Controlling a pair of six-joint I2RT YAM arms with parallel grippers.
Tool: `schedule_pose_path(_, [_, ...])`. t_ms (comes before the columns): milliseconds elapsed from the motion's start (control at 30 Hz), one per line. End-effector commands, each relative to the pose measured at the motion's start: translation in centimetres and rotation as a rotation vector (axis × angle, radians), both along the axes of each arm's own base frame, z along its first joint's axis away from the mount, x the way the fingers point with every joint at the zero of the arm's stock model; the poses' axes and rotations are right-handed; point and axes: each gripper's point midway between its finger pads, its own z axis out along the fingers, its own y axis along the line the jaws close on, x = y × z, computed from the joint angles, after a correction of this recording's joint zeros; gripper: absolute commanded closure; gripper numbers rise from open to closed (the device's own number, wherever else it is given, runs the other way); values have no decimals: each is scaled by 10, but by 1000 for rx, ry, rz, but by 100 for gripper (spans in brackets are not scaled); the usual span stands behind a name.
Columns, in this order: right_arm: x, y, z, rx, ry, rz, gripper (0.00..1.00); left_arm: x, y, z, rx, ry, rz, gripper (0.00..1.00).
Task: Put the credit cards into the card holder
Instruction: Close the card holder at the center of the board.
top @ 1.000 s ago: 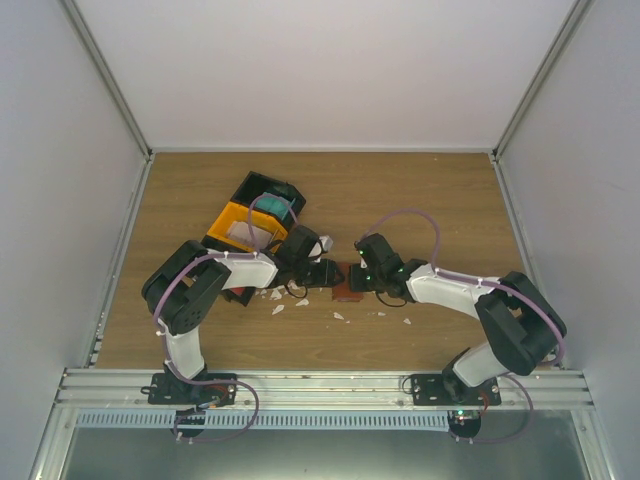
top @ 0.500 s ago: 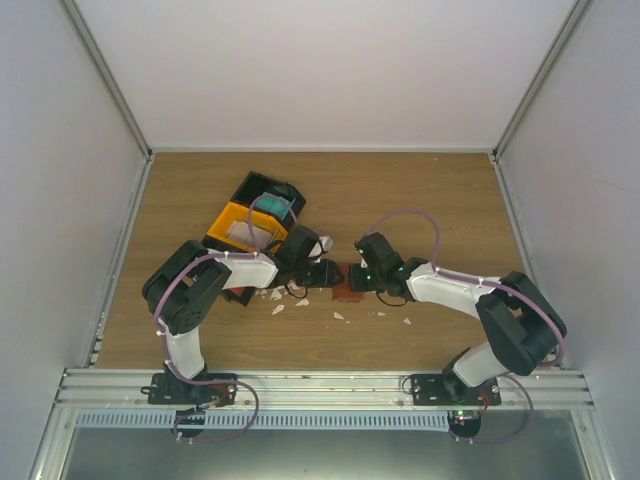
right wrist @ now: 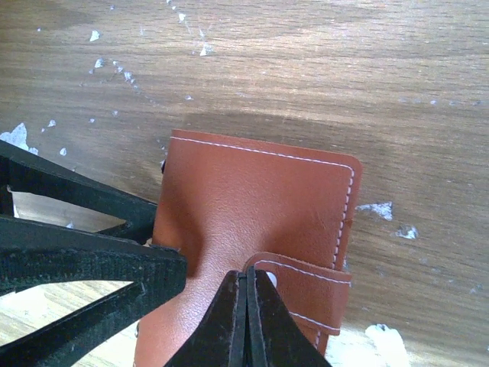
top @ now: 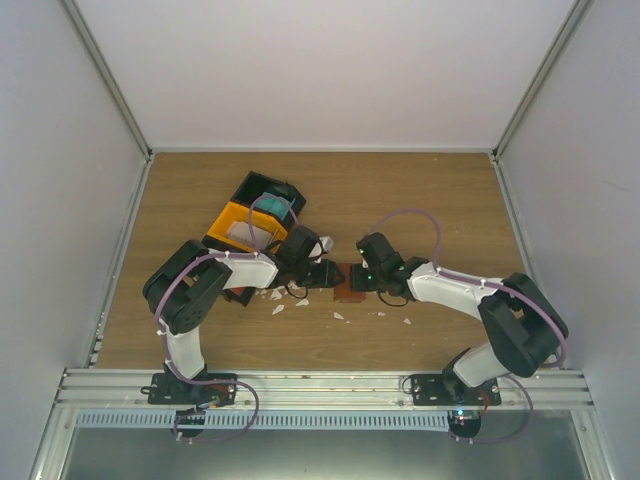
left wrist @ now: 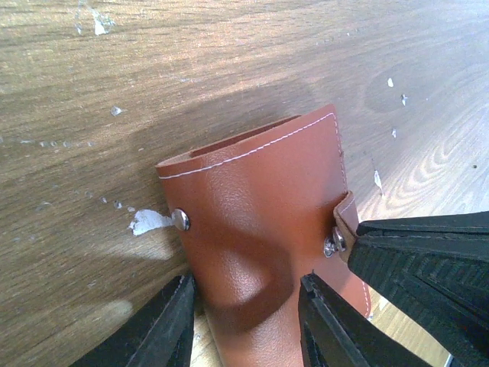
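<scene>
Nose to nose over the card holder [right wrist: 252, 191], which lies on the wood surface [top: 420, 190] just right of the black-and-orange tray [top: 232, 222]. My left pincer [left wrist: 246, 289] is part open across one end of it. My right pincer [right wrist: 246, 279] is clenched tight with its tips at the strap [right wrist: 306, 287]; whether it nips the strap I cannot tell.

By my reckoning the job is barely begun. No card shows in the holder's mouth, and what looks like a teal card [top: 270, 208] sits in the tray's far compartment.

Room is tight between my two pincers and on the tray side. Away from the tray the surface lies open towards the walls, with only white scraps [right wrist: 378, 208] about. The holder's stitched mouth edge points away from my left pincer, with nothing in front of it.
</scene>
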Motion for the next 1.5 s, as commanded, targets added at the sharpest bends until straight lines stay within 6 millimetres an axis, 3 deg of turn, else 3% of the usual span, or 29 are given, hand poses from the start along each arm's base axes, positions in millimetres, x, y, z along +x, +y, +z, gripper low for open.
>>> schedule_pose_path(0, [3, -10, 8, -26, -18, -35, 99, -37, 27, -53, 152, 158, -8, 59])
schedule_pose_path(900, [-6, 9, -10, 31, 88, 56, 100, -39, 27, -57, 155, 168, -15, 60])
schedule_pose_path(1300, [0, 2, -15, 13, 112, 22, 99, -39, 27, -56, 157, 167, -15, 61])
schedule_pose_path(1467, [2, 5, -13, 20, 111, 40, 94, -39, 27, -56, 157, 167, -15, 61])
